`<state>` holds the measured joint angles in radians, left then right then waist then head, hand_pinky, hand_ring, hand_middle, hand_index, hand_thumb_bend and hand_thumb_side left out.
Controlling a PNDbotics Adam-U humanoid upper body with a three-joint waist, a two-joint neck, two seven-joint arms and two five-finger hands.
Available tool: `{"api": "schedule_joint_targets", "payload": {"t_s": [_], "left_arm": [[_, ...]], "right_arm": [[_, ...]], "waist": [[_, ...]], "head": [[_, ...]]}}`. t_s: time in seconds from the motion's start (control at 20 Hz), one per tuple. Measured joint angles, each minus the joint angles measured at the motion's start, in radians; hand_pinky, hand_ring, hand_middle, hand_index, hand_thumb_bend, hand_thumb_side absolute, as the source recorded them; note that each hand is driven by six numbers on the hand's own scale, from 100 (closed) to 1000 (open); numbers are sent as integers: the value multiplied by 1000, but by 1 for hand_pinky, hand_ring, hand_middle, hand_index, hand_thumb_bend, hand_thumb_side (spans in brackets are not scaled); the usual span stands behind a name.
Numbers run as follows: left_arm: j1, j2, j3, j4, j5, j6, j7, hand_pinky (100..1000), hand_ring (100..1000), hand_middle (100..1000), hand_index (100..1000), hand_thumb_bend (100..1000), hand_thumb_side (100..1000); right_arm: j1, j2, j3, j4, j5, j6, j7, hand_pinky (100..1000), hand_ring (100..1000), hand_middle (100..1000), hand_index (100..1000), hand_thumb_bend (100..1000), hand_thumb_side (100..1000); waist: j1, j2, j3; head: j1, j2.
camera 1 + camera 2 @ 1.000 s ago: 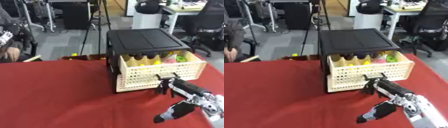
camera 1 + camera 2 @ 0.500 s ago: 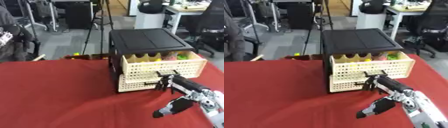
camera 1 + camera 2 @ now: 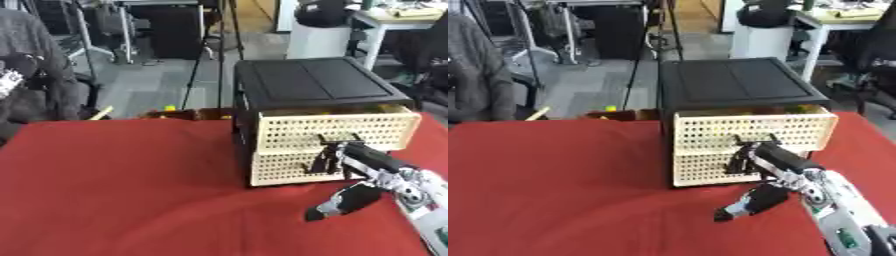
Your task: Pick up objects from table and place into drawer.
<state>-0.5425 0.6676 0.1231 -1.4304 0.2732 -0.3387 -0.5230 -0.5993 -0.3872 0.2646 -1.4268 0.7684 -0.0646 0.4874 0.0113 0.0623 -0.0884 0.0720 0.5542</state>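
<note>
Near the right edge of the red-clothed table (image 3: pixel 131 195), the robot's right hand (image 3: pixel 776 167) reaches in from the lower right corner, its straight black fingers (image 3: pixel 325 156) set against the front of the cream perforated plastic drawer (image 3: pixel 328 131), its thumb hanging relaxed below; it holds nothing. That upper drawer stands only slightly out of the black box-shaped cabinet (image 3: pixel 311 85), and a strip of yellow and green objects (image 3: pixel 798 109) shows just inside its top rim, though what they are is hard to make out. The lower cream drawer front (image 3: pixel 706 170) sits flush. No loose object shows on the cloth, so the step in hand looks like closing the drawer. The next move probably calls for a straight, level push toward the table's far edge, fingers kept flat so the cabinet does not slide. The left hand shows only partly, at the far left edge of the left eye view.
</note>
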Motion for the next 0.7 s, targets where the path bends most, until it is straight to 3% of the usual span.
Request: {"api": "schedule_joint_targets", "payload": {"t_s": [0.7], "left_arm": [[41,-8,15,-22,13,-3,-1,312,412,475,620,100,834]], "right_arm": [[-62,14,-22,131,44,-1,-23,433,617,599,692,1000,650]], "waist": [[12,5,39]], "head": [[-3,-13]]}}
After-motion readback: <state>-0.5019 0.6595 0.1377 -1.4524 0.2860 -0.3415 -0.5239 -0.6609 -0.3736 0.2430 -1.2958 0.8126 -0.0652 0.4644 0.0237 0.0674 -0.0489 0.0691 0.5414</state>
